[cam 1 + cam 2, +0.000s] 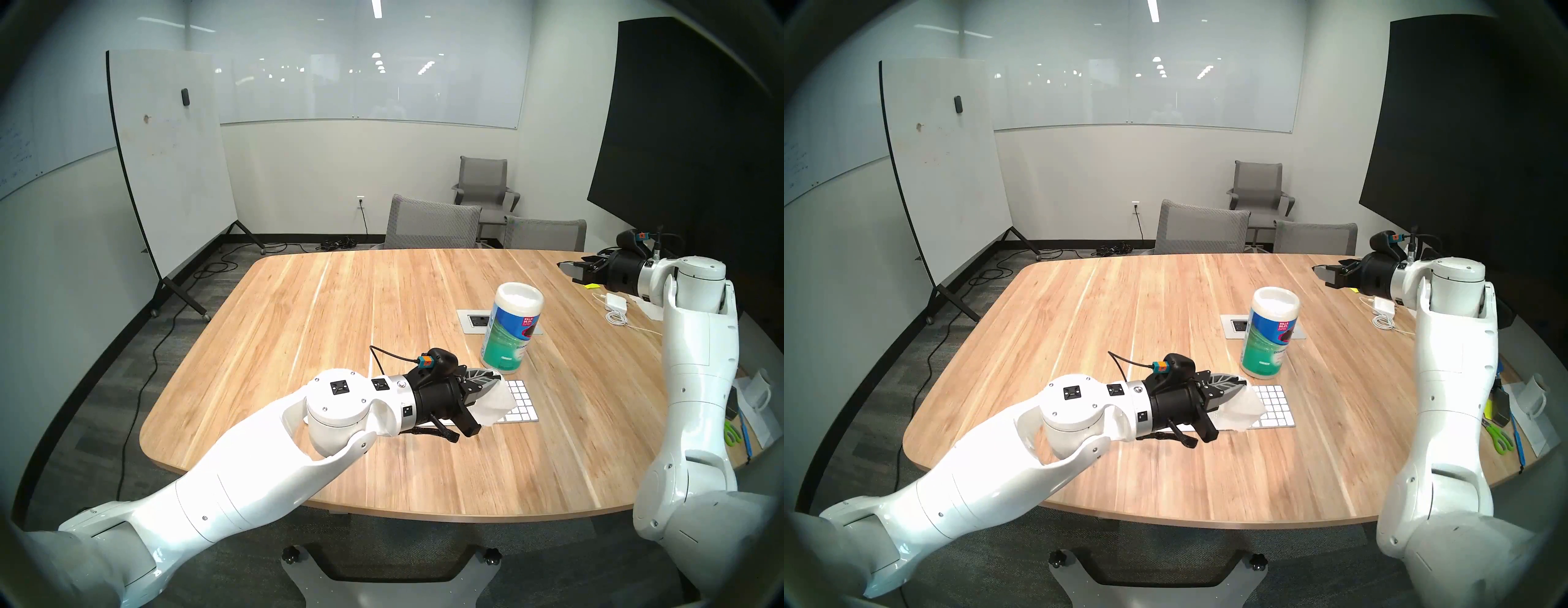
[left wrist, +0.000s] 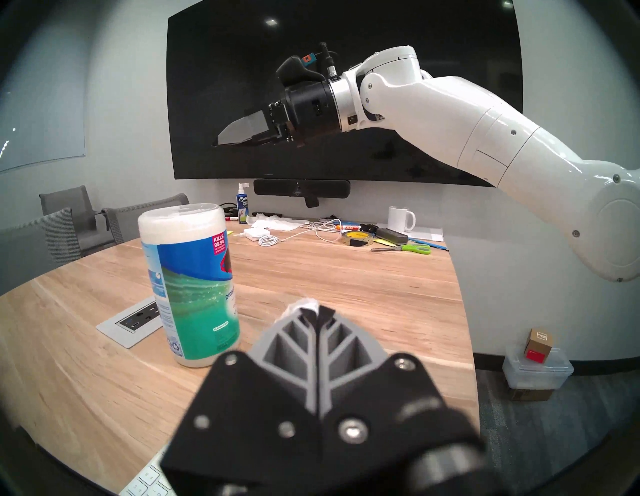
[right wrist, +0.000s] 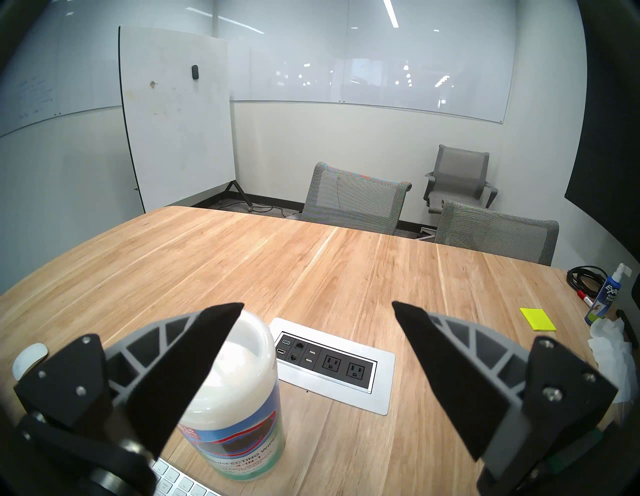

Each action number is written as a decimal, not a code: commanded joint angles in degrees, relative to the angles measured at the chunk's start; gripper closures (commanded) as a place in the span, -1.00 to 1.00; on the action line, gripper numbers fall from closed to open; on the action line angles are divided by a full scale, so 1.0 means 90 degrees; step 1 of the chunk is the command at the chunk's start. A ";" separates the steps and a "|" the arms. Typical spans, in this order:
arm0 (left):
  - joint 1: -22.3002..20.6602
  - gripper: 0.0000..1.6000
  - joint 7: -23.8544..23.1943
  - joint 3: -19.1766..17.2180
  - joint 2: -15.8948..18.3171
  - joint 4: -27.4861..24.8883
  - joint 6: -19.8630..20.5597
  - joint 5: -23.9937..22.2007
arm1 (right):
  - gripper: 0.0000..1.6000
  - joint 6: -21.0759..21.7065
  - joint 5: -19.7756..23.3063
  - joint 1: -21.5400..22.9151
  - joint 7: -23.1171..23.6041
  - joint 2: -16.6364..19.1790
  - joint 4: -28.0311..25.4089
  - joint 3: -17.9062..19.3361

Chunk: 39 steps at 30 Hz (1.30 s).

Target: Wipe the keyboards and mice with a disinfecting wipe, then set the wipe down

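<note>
You have the wipe (image 1: pixel 492 403) in hand: your left gripper (image 1: pixel 488 384) is pinched tight on one edge of it, and the sheet hangs limp from the closed tips, draped over the keyboard (image 1: pixel 524 401) just past the number pad's near side. From the head views you cannot tell whether the cloth is pressing on the keys or only dangling above them, so judge the wiping as barely under way at best; most of the keyboard is hidden under your left wrist. The mouse (image 3: pixel 29 358) shows only in the right wrist view, lying on the table (image 1: pixel 339 305) off to the left of the canister (image 1: pixel 511 327), and nothing near it suggests it has been touched, so it looks to be yet to do, as does setting the wipe down. Your right gripper (image 3: pixel 317 308) is spread wide and empty, hovering high over the table's far right side, well apart from the keyboard and the wipe. The canister stands upright just behind the keyboard's right end, close beside the left fingertips, so mind it when you sweep the cloth that way.
</note>
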 commanded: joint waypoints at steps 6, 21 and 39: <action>-0.0275 1.00 -0.0149 -0.0125 -0.0155 -0.0045 0.0372 -0.0264 | -1.00 -0.0008 0.0006 0.0105 -0.0005 0.0020 -0.0134 -0.0005; -0.0287 1.00 -0.0201 -0.0298 -0.0271 0.0052 0.0693 -0.0625 | -1.00 -0.0007 0.0005 0.0105 -0.0005 0.0020 -0.0135 -0.0005; -0.0354 1.00 -0.0099 -0.0246 -0.0285 -0.0021 0.0845 -0.0497 | -1.00 -0.0007 0.0003 0.0105 -0.0004 0.0019 -0.0135 -0.0004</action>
